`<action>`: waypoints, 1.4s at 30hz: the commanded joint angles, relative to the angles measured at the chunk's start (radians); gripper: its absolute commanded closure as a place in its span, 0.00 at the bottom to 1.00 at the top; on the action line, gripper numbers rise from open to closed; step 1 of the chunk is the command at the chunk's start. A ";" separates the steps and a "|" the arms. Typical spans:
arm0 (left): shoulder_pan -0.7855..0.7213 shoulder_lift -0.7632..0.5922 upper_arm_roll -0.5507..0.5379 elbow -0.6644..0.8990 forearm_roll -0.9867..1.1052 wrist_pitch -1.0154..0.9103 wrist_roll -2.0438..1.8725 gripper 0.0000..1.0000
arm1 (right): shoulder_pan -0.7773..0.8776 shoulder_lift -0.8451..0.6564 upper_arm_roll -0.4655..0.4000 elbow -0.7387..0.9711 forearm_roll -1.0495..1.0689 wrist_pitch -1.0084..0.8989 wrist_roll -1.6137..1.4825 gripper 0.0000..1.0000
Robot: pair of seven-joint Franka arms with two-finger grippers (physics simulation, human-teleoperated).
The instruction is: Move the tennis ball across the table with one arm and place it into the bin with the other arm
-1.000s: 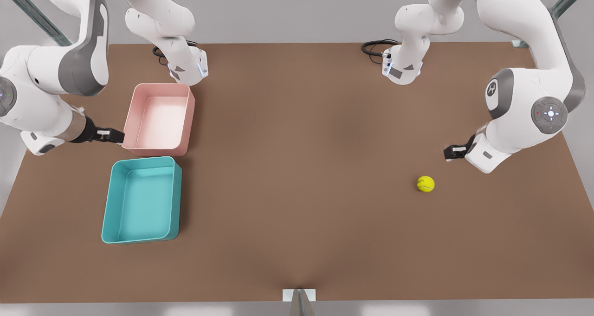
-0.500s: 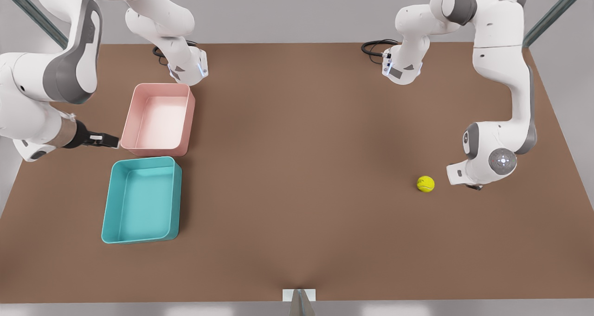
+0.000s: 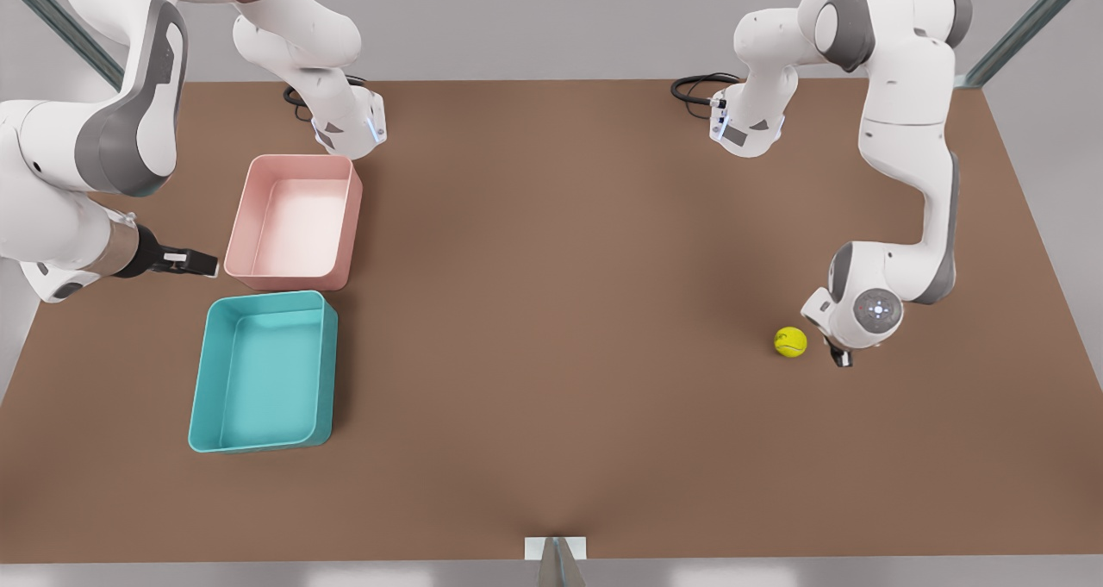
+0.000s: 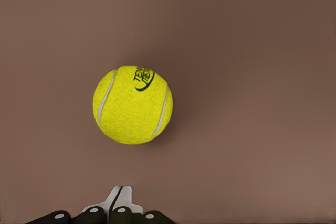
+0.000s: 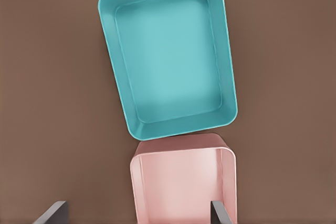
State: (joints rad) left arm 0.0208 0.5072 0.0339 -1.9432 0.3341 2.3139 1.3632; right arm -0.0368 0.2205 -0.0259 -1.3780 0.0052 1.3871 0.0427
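Observation:
The tennis ball (image 3: pixel 790 341) lies on the brown table (image 3: pixel 551 311) toward the front view's right; the left wrist view shows the yellow ball (image 4: pixel 133 104) close up. My left gripper (image 3: pixel 842 359) hangs low just beside it, toward the front view's right, not touching it. Its fingers (image 4: pixel 121 195) are shut together with nothing held. The teal bin (image 3: pixel 258 371) sits at the front view's left, with nothing in it. My right gripper (image 3: pixel 194 264) waits above the table near the bins, and the teal bin (image 5: pixel 170 61) shows beyond its open fingers (image 5: pixel 216 211).
A pink tray (image 3: pixel 293 225) stands right behind the teal bin, and the right wrist view has the pink tray (image 5: pixel 184 187) nearest the fingers. The two arm bases and black cables (image 3: pixel 702 87) occupy the table's far edge. A small white mount (image 3: pixel 556 548) sits at the near edge.
My left arm has folded down and brought its gripper from behind the ball to low beside it. The right gripper drifted slightly toward the front view's left. Ball and bins stayed put.

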 commanded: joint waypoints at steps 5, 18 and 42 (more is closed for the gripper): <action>0.007 0.014 0.009 -0.060 0.008 0.074 0.232 0.79 | 0.000 -0.001 0.000 0.000 0.002 -0.002 -0.007 0.00; -0.081 0.024 0.018 -0.071 0.000 0.074 0.002 0.79 | 0.002 0.000 0.000 0.000 0.002 -0.003 -0.007 0.00; -0.196 -0.260 0.146 0.635 -0.438 -0.936 -1.515 0.00 | 0.267 0.296 0.024 0.073 0.038 0.297 0.198 0.00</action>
State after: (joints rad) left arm -0.1746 0.2478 0.1798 -1.3106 -0.1056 1.4974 0.4851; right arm 0.2272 0.5082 -0.0012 -1.3035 0.0467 1.5624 0.0879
